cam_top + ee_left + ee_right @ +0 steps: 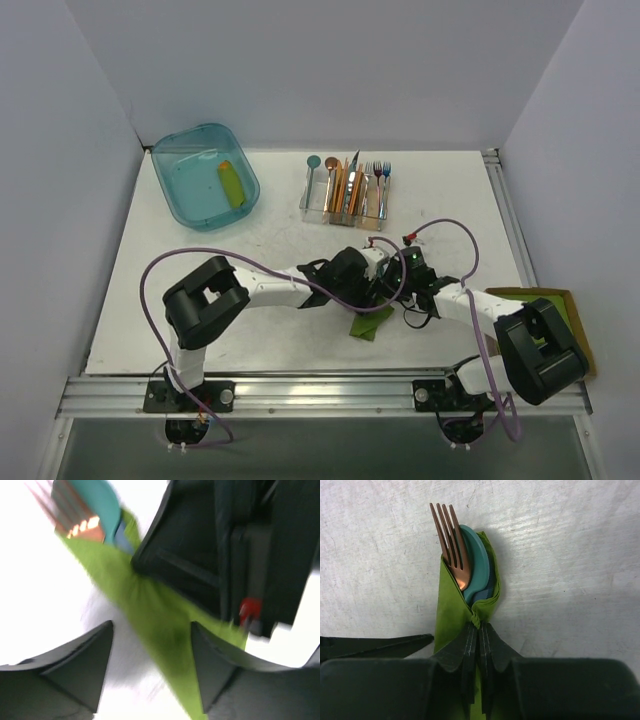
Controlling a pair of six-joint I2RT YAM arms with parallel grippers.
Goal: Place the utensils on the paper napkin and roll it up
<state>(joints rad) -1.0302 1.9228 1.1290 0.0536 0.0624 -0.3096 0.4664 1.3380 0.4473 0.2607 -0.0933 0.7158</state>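
Lime-green paper catches the eye first: the napkin (451,611) lies on the white table (280,335), a little right of the middle and closer to the near edge than the far one, folded lengthwise around the cutlery. A copper fork (454,545) pokes out of its top end, tines up in the right wrist view, and a teal spoon (477,560) sits right behind it, the two heads overlapping, their handles hidden inside the fold. The right gripper (478,632) has its two fingers pressed tight together on a gathered pinch of the napkin just below the fork and spoon heads; it grips paper, and I cannot tell whether any metal is caught in that pinch. The left gripper (151,630) comes in from the other side with its fingers spread wide, one on each side of the green strip, and nothing held between them; whether the fingertips touch the paper I cannot tell, as that view is blurred. The two grippers are close together over the bundle. Towards the far left corner stands a teal plastic tub (175,180) with a yellow-green roll (231,184) in it. At the middle of the far edge is a clear caddy (312,208) with more coloured cutlery (350,180). At the near right corner a brown cardboard tray (578,330) lies partly hidden behind the right arm.
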